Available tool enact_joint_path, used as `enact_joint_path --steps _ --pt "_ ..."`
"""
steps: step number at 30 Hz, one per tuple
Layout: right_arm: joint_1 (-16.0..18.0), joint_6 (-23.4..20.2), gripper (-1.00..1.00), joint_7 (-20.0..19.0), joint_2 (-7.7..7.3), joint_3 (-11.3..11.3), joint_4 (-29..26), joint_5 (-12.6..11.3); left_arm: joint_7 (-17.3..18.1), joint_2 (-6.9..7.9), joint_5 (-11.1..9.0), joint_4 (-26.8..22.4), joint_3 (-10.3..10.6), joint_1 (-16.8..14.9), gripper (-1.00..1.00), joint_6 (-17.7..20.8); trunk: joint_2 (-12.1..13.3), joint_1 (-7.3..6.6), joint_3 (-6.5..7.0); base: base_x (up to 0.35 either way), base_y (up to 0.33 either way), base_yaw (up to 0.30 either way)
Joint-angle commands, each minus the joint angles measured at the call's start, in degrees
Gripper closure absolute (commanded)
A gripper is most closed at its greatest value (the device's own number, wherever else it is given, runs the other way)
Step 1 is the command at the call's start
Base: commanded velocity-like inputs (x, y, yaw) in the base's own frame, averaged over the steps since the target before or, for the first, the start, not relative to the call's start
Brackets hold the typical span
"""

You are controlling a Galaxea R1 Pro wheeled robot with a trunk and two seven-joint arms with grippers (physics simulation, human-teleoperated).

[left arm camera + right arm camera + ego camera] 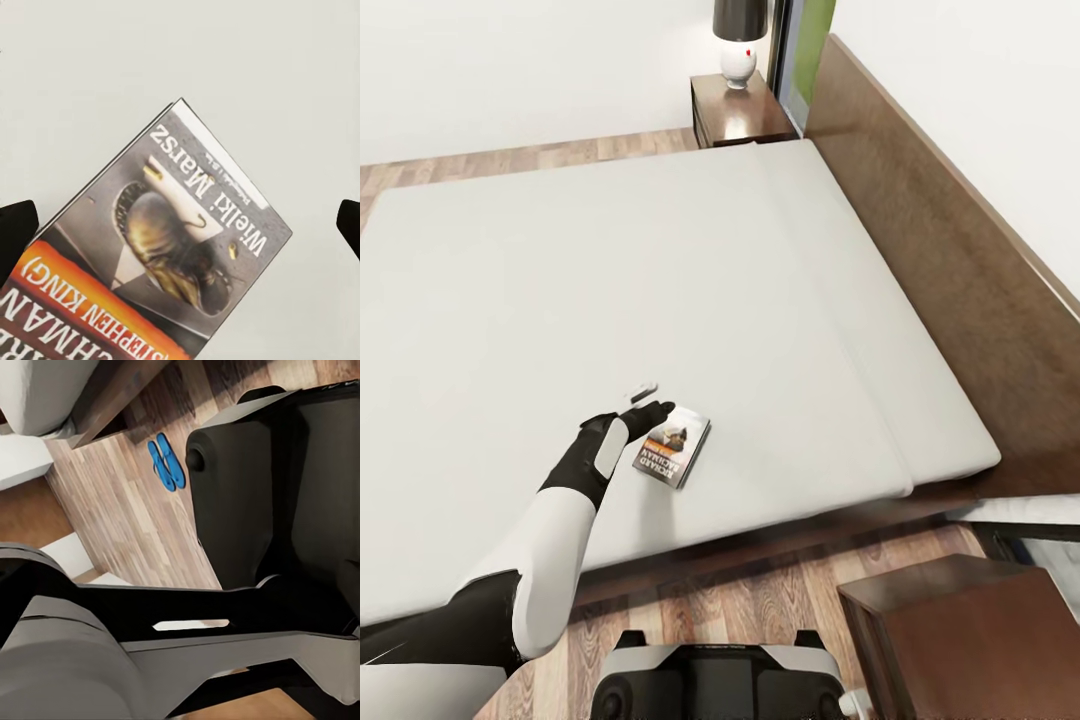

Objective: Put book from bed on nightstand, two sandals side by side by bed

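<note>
The book (672, 450) lies flat on the bed (660, 250), close to the mattress's front edge. Its cover faces up, with an orange band and a grey picture. My left gripper (650, 400) hangs open just over the book's far left corner. In the left wrist view the book (180, 247) lies between the two black fingertips (15, 240), which stand wide apart with nothing held. The two sandals (166, 461), bright blue, lie side by side on the wood floor next to the bed's dark frame (112, 397).
One nightstand (745, 120) with a black-shaded lamp (740, 40) stands beyond the bed's far end. A second nightstand (980, 640) stands at the near right by my base. The brown headboard (960, 250) runs along the right. Wood floor (760, 600) lies between base and bed.
</note>
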State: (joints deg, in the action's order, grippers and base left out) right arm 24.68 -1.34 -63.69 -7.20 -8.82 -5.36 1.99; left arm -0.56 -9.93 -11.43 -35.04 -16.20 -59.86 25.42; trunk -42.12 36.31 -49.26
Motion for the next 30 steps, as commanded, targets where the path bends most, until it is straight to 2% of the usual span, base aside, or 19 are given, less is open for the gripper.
enact_joint_path --steps 1,4,9,13,15,20,30 --pt "0.01 -0.15 -1.00 -0.21 0.00 -0.30 0.00 0.21 -0.06 -0.07 -0.48 -0.13 -0.29 -0.02 -1.00 0.36 -0.05 0.01 -0.13 0.000 0.000 0.000" --pt "0.01 -0.16 -1.00 -0.15 0.00 -0.29 0.00 0.21 -0.11 -0.07 -0.47 -1.40 -0.25 -0.01 -1.00 0.42 -0.05 0.01 -0.39 0.000 0.000 0.000" --pt "0.01 -0.12 -1.00 -0.12 0.00 -0.31 0.00 0.21 -0.21 -0.07 -0.57 -8.32 -0.15 -0.01 -1.00 0.78 -0.05 0.01 -0.67 0.000 0.000 0.000" --pt "0.01 -0.12 -1.00 -0.12 0.00 -0.32 0.00 0.21 -0.16 -0.07 -0.60 -10.60 0.13 -0.01 -1.00 0.90 -0.05 0.01 -0.73 0.000 0.000 0.000" --pt "0.01 -0.15 -1.00 -0.12 0.00 -0.32 0.00 0.21 1.21 -0.07 -0.60 -12.49 0.90 0.00 -1.00 0.99 -0.05 0.01 -0.74 0.000 0.000 0.000" --pt "0.01 -0.15 -1.00 -0.14 0.00 -0.32 0.00 0.19 2.54 -0.07 -0.64 -13.04 2.04 0.01 -1.00 1.00 -0.05 0.01 -0.74 0.000 0.000 0.000" --pt "0.01 -0.10 -1.00 -0.29 0.00 -0.32 0.00 0.19 2.88 -0.07 -0.76 -12.03 2.07 0.08 -1.00 0.87 -0.05 0.01 -0.74 0.000 0.000 0.000"
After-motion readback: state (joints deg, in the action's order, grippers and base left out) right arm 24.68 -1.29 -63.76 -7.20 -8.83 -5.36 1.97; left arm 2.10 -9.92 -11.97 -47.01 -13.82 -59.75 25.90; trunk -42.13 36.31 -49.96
